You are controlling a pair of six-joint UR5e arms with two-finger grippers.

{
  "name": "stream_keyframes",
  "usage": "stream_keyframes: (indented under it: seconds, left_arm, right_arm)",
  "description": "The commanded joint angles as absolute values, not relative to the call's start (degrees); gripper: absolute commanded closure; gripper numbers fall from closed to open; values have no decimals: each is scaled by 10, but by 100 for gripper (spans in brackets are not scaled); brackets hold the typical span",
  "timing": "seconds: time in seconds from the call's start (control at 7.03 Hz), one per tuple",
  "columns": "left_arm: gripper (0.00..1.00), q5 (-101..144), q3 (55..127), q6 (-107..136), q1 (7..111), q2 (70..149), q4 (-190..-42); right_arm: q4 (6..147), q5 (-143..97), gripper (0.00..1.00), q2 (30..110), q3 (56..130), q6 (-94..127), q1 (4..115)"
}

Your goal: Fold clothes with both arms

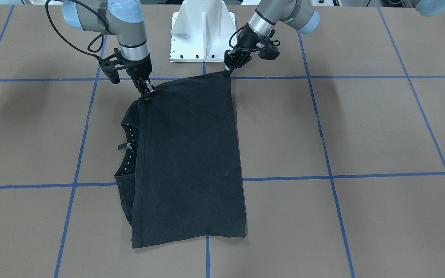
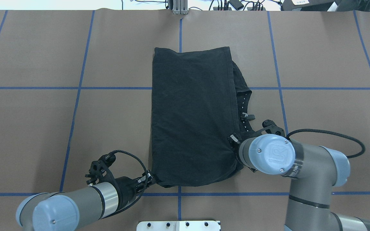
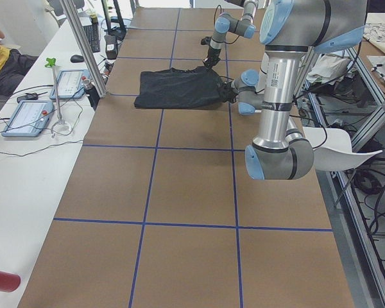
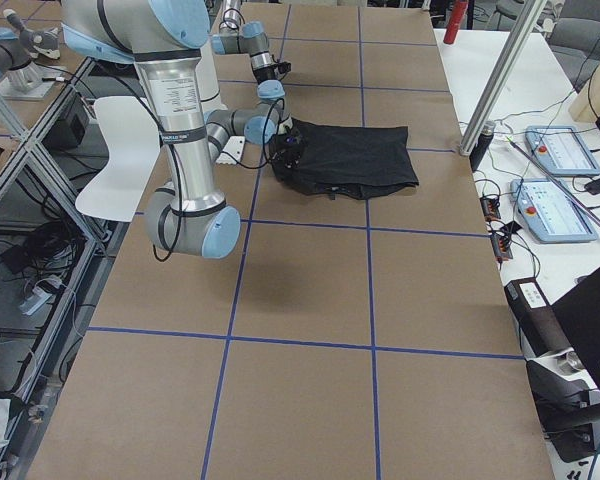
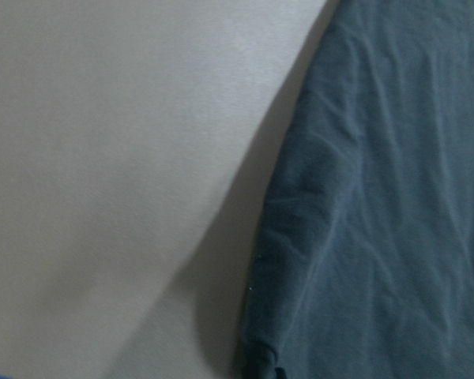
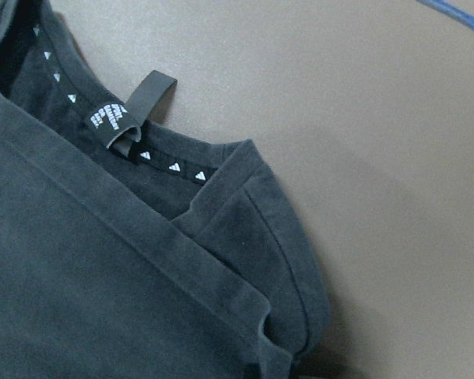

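The black T-shirt lies folded on the brown table with plain fabric up; its print is hidden. The collar with its tag shows at the shirt's edge on my right side. My left gripper is shut on the shirt's near corner, also seen in the overhead view. My right gripper is shut on the other near corner by the collar. The left wrist view shows only fabric and table. No fingers show in either wrist view.
The white pedestal mount stands just behind the shirt's near edge. Blue tape lines grid the table. In the left side view a bench with control tablets and a seated person runs along the table's far side.
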State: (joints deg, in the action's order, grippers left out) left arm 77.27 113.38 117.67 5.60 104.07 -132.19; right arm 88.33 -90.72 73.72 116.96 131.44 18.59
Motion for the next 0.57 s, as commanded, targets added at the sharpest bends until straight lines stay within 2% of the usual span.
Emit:
stream_keyframes:
  seconds: [0.0, 0.14, 0.28, 0.43]
  left_arm:
    - [100, 792, 1247, 1192, 56, 1041, -1249]
    - [100, 800, 1265, 1202, 79, 1051, -1245]
    - [100, 816, 1251, 1203, 156, 1074, -1242]
    - [100, 920, 1198, 1202, 255, 1113, -1240]
  right_arm:
    - [884, -941, 100, 780, 1252, 1317, 187]
    - [888, -973, 100, 780, 1274, 1317, 214]
    - [896, -1013, 100, 767, 1265, 1314, 258]
    - [897, -1062, 100, 714, 1222, 1304, 322]
